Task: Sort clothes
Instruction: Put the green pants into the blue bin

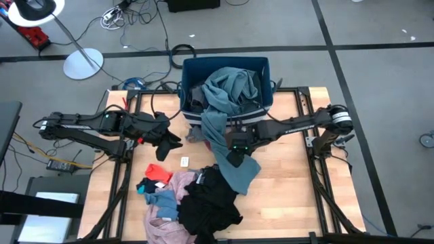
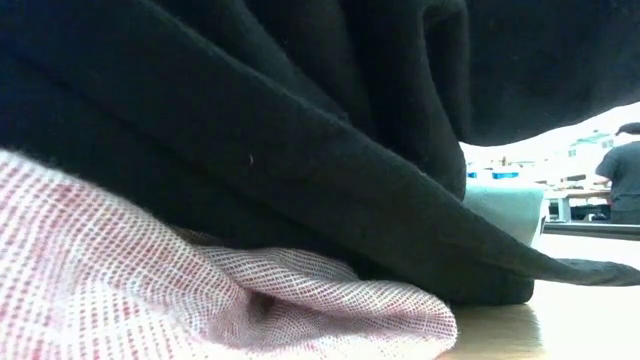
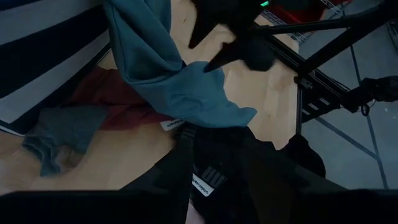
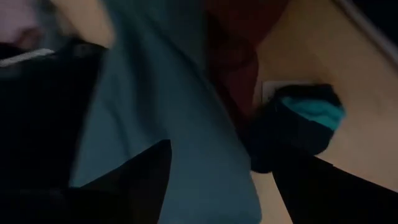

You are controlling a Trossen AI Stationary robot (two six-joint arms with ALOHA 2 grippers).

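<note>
1. Two arms reaching inward over the wooden table (image 1: pixel 291 183), one from each side, seen from above.
2. At the right gripper (image 1: pixel 234 154): fingers (image 4: pixel 146 171) spread apart, closed on nothing, poised right over the teal garment (image 1: pixel 230 88).
3. About that teal garment: bunched inside the dark blue bin (image 1: pixel 190 68) at the table's far edge, spilling over the bin's front wall, ending in a wide flap on the wood.
4. At the left gripper (image 1: pixel 168 144): parted too, holding nothing, hanging left of the teal strip and beyond the front pile.
5. Beside the bin's front, next to the teal strip: a maroon piece (image 3: pixel 124 109) and a small grey piece (image 3: pixel 59 137), both flat on the table.
6. In the front pile: a black garment (image 1: pixel 210 200) touching the teal flap's near end, a pink garment (image 1: pixel 166 227) at the near edge beneath and left of the black, a bright blue piece (image 1: pixel 161 201) and a red-orange piece (image 1: pixel 158 173) on the left side.
7. Between the red-orange piece and the teal strip: a small white tag (image 1: pixel 184 161), alone on the wood.
8. From table height: black folds lying over pink weave, filling most of the view.
</note>
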